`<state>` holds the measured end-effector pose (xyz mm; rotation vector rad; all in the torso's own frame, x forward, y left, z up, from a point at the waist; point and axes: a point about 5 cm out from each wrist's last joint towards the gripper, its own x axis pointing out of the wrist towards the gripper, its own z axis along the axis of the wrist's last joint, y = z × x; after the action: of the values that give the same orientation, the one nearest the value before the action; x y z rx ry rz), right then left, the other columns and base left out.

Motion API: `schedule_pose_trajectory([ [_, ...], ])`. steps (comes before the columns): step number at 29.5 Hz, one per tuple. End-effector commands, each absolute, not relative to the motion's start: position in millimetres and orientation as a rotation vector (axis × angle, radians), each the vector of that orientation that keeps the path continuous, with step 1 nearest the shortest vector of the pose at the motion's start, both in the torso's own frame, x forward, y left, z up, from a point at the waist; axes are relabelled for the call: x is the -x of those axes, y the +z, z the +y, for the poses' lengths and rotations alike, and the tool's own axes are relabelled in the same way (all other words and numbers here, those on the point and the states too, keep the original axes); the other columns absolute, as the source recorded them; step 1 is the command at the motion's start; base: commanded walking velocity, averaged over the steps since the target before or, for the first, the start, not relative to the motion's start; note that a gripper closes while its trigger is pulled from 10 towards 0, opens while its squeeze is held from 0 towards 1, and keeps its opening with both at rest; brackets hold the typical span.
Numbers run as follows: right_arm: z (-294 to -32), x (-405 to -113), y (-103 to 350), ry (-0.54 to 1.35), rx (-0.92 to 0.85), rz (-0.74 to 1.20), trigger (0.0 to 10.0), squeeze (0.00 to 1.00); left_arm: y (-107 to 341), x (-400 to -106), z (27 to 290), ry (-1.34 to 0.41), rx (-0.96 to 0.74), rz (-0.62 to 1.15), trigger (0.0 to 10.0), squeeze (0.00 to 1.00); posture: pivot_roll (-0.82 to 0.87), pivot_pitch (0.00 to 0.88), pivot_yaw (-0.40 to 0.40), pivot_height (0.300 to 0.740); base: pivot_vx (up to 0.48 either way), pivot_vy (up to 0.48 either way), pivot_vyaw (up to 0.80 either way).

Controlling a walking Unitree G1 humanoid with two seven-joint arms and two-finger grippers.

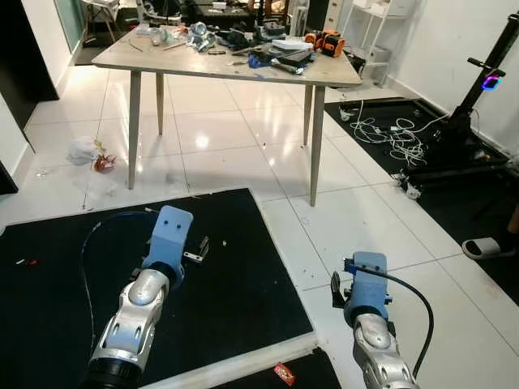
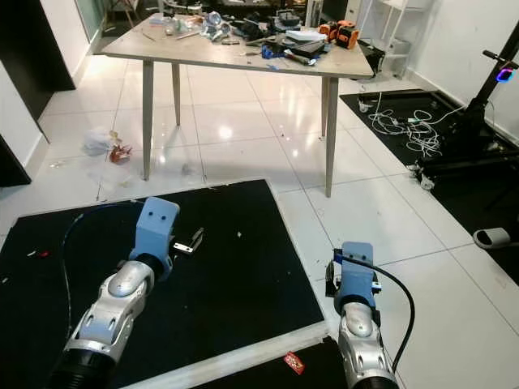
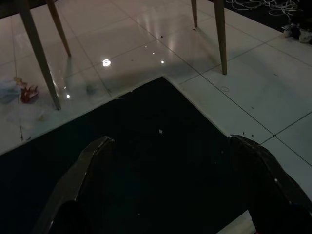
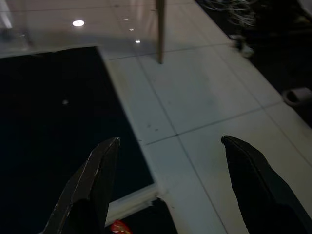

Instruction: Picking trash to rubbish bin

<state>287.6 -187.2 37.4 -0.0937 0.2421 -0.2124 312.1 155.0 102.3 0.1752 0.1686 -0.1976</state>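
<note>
A small red wrapper [image 1: 284, 373] lies on black matting just on the near side of the white border, on the floor between my two arms; it also shows as the red wrapper [image 4: 118, 227] just below the right fingers. A crumpled white plastic bag [image 1: 83, 149] and a red scrap [image 1: 104, 163] lie on the tiles by the table's left leg. My left gripper [image 3: 171, 139] hangs open over the black mat [image 1: 227, 275], holding nothing. Above the mat's edge and the white tiles, my right gripper [image 4: 170, 140] is open and empty too.
A wooden table [image 1: 146, 57] cluttered with tools stands ahead on thin legs. White cables [image 1: 393, 130] and a black wheeled stand [image 1: 454, 138] occupy a dark mat at the right. A grey slipper [image 1: 483, 247] lies at the far right.
</note>
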Motion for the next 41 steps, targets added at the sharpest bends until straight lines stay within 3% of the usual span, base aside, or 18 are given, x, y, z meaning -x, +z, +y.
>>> schedule_pose_trajectory([
  [1,-186.5,-287.8,37.7,-0.215,0.098,0.238,10.0,0.00,103.8,-310.4,152.4,-0.221,-0.153,0.151,10.0,0.00,0.03,0.082,0.009,0.740,0.000,0.000,0.00],
  [41,-187.6,-285.7,36.9,-0.216,0.100,0.248,10.0,0.00,105.9,-310.3,147.2,-0.248,-0.135,0.141,10.0,0.00,0.03,0.101,0.012,0.740,0.304,0.000,0.00],
])
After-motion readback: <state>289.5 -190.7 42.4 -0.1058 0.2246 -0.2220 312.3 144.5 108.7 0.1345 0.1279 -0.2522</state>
